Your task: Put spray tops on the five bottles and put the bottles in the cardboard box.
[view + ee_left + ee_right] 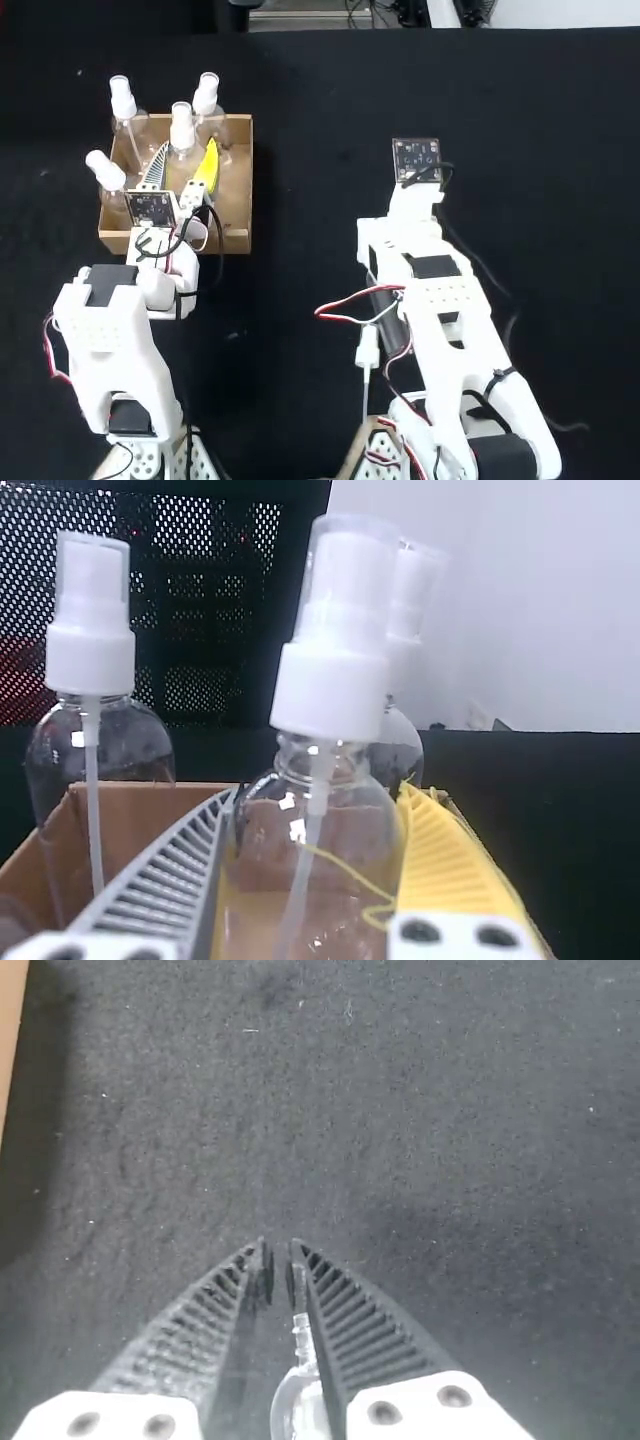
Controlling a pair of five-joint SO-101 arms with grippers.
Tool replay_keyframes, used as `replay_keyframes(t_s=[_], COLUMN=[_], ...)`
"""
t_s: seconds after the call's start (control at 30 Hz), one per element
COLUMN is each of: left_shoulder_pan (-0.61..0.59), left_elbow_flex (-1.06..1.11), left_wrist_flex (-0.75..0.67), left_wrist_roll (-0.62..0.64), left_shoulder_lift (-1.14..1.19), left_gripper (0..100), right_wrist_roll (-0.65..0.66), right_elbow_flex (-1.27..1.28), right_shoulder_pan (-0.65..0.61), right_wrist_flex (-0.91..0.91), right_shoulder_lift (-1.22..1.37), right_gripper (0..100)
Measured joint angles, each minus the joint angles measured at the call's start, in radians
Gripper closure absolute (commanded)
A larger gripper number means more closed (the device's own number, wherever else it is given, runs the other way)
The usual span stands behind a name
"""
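Note:
The cardboard box stands at the far left of the black table. In it stand several clear bottles with white spray tops. My left gripper reaches into the box, its grey and yellow fingers on either side of the middle bottle, touching its body. In the left wrist view that bottle sits between the fingertips of the left gripper, just above the box rim. Two more bottles stand behind it. My right gripper hovers shut over bare black cloth.
A fourth bottle leans at the box's left edge. A small white piece with a thin stem lies by the right arm, under loose red and white wires. The table's right half holds the right arm and its cables.

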Motion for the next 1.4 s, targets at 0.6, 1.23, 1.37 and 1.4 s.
replay_keyframes(t_s=[0.6,1.23,1.37,1.4], left_shoulder_pan=[-0.028,-0.028,-0.028,-0.028], left_elbow_flex=[0.000,0.000,0.000,0.000], left_wrist_flex=[0.000,0.000,0.000,0.000], left_wrist_roll=[0.000,-0.008,-0.008,-0.008], left_shoulder_lift=[0.000,0.000,0.000,0.000], left_gripper=[97,97,95,93], right_wrist_roll=[0.000,0.000,0.000,0.000], right_elbow_flex=[0.000,0.000,0.000,0.000], right_shoulder_pan=[0.000,0.000,0.000,0.000], right_wrist_flex=[0.000,0.000,0.000,0.000], right_shoulder_lift=[0.000,0.000,0.000,0.000], right_gripper=[98.7,98.7,98.7,98.7])
